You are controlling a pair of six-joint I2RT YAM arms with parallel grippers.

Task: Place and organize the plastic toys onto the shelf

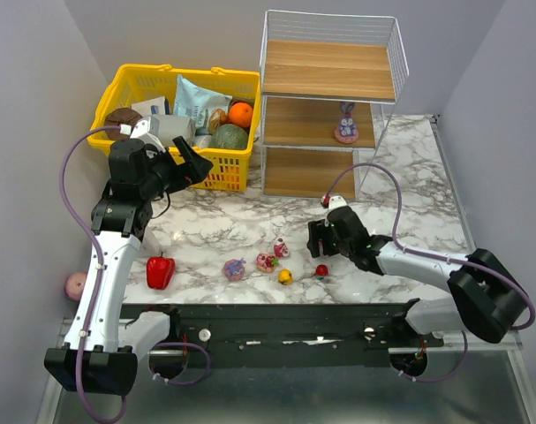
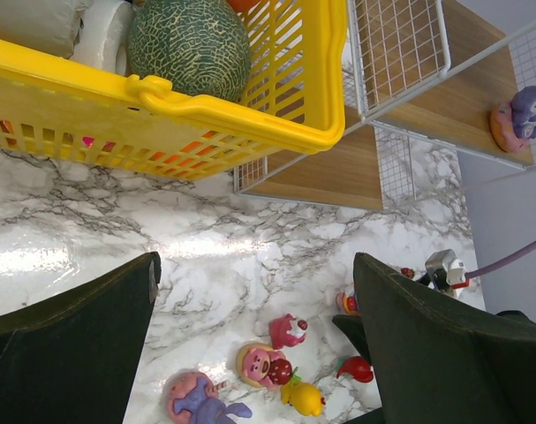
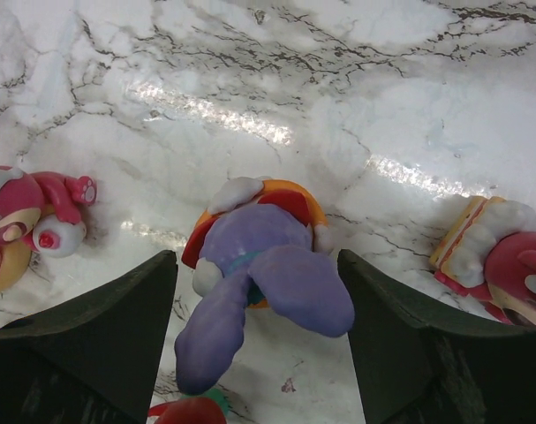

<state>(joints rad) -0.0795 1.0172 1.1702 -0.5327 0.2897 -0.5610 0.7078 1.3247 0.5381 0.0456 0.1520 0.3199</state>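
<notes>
The shelf (image 1: 328, 69) stands at the back right; a purple bunny toy (image 1: 345, 124) sits on its middle board and also shows in the left wrist view (image 2: 519, 119). Several toys lie on the marble in front: a purple bunny on a pink base (image 1: 235, 268), a pink bear (image 1: 267, 261), a small pink one (image 1: 281, 248), a yellow one (image 1: 285, 276) and a red one (image 1: 320, 270). My right gripper (image 1: 319, 238) is low over the table and open, its fingers either side of a purple bunny on an orange-red base (image 3: 263, 265), apart from it. My left gripper (image 1: 195, 164) is raised beside the basket, open and empty.
A yellow basket (image 1: 117, 81) full of food items stands at the back left, close to the shelf's left side. A red bell pepper (image 1: 160, 271) lies front left. A pink ball (image 1: 75, 284) sits off the table's left edge. Grey walls close both sides.
</notes>
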